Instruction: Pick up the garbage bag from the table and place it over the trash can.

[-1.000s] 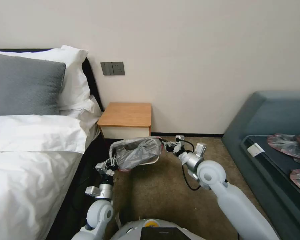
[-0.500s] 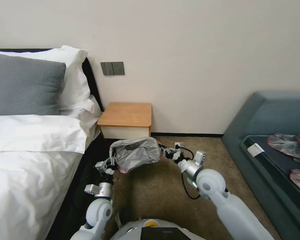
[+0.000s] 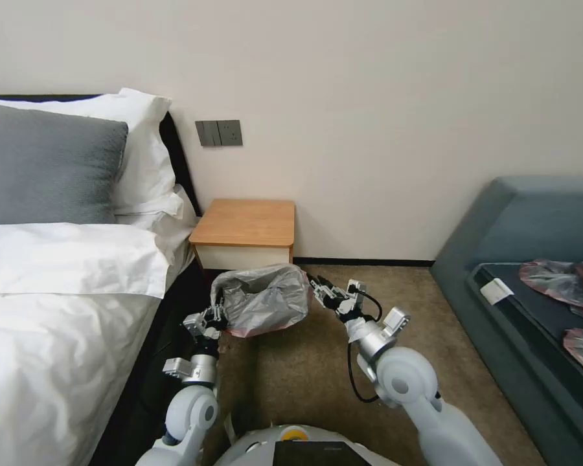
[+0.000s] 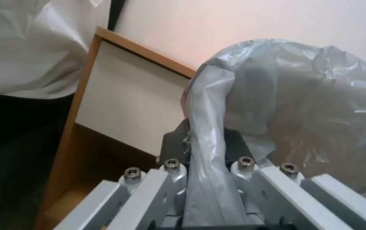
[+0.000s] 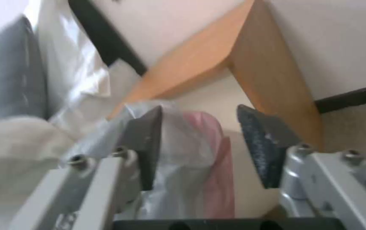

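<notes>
Garbage bag [image 3: 262,299] is wrinkly translucent grey film with a pinkish-red lower edge, its mouth spread wide and draped over the trash can [image 3: 285,321], whose beige wall barely shows beneath it, held up off the carpet [image 3: 317,382] just in front of the nightstand [image 3: 246,223]. Left gripper [image 3: 219,312] is clamped on the bag's left edge, film pinched between its fingers [image 4: 175,145]. Right gripper [image 3: 319,286] sits at the bag's right side with jaws parted, pink-tinted film [image 5: 191,159] lying loose between the pads [image 5: 261,143].

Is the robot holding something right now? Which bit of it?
Yes. The left gripper has its jaws shut on a bunched fold at the edge of the garbage bag. The right gripper has its jaws open around the bag's other edge, not pinching it.
</notes>
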Robot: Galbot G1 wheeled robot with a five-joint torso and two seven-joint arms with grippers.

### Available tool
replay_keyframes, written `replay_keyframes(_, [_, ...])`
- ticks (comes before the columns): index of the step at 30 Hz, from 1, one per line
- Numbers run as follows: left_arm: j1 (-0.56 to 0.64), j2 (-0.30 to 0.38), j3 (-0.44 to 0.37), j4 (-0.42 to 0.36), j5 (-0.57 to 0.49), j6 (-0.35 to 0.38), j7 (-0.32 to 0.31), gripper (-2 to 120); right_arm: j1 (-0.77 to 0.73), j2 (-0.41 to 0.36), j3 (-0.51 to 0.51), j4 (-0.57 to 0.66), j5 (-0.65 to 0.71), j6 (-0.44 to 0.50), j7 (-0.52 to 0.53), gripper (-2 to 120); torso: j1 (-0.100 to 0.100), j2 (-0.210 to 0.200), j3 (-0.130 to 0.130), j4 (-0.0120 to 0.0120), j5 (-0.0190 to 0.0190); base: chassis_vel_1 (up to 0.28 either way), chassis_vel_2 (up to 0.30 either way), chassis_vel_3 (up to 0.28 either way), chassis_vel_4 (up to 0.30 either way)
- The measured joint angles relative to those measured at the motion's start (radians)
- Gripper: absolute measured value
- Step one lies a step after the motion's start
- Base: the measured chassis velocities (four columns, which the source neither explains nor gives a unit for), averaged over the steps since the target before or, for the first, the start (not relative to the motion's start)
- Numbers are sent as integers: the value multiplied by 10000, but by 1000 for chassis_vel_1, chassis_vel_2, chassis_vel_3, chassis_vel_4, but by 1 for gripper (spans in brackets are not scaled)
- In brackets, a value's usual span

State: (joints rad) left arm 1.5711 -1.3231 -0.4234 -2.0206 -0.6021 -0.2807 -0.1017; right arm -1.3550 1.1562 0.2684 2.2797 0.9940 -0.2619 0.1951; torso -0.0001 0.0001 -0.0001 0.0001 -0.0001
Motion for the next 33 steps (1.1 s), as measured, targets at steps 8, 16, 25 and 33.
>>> replay_keyframes(8, [-65, -69, 20, -179, -367, 298, -389, 6, -750, 1220, 219, 334, 1085, 388, -62, 86, 0, 0, 0, -2, 0, 0, 0, 0, 0])
replay_keyframes(16, [-82, -37, 26, -659, -1165, 955, -1170, 6, -1245, 2211, 190, 194, 3186, 656, -495, 100, 0, 0, 0, -1, -1, 0, 0, 0, 0])
replay_keyframes(25, [-4, -17, 46, -1088, -1503, 1367, -1675, 6, -1285, 2677, -11, -441, 3287, 709, -1555, 100, 0, 0, 0, -1, 0, 0, 0, 0, 0])
replay_keyframes(33, [48, -19, 68, -1242, -1525, 1454, -1741, 6, -978, 2861, -64, -677, 3224, 700, -1609, 100, 0, 0, 1, -1, 0, 0, 0, 0, 0])
